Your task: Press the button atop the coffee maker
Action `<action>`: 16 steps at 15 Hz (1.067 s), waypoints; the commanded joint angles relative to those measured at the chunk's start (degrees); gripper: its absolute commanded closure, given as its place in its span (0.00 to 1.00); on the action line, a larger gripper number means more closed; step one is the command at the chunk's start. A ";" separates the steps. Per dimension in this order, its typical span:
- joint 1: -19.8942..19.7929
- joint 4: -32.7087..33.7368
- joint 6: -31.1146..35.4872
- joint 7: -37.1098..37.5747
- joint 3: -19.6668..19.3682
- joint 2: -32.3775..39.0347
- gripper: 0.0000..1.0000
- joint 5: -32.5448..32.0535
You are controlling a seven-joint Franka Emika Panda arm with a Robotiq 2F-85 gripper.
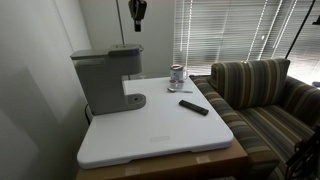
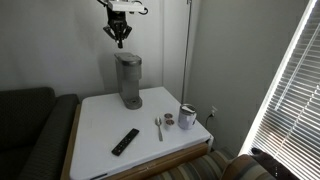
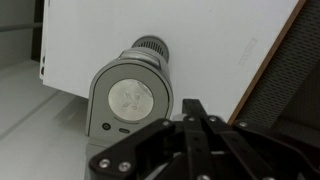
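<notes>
The claw (image 2: 119,41) is seen clenched on nothing, its fingertips drawn together to one point. It is held high in the air, well apart from everything below. In the wrist view the closed tips come in from the bottom of the picture. The coffee maker (image 3: 130,95) is found at about 9 o'clock from them, viewed from above with its round top plate showing. In an exterior view the machine is placed at 6 o'clock beneath the claw, upright on the white worktop (image 2: 95,125), near the wall. Small marks can be made out on the head at 6 o'clock of the round plate, but which of them is the button cannot be told. Farther out, a remote (image 2: 125,141), a spoon (image 2: 158,127) and a white mug (image 1: 178,75) are laid on the worktop, away from the machine.

The approach is judged to be the step in hand, and no contact has been made. For the next move, the tips would need to be shifted toward 8 to 9 o'clock until centred over the button. They would then be lowered straight down and pressed gently.
</notes>
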 commanded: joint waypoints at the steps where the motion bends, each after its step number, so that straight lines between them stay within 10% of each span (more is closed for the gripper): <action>1: 0.31 3.22 -0.30 -1.98 -0.59 1.76 1.00 -1.05; 16: 1.75 1.88 0.49 -1.20 0.03 2.76 1.00 0.01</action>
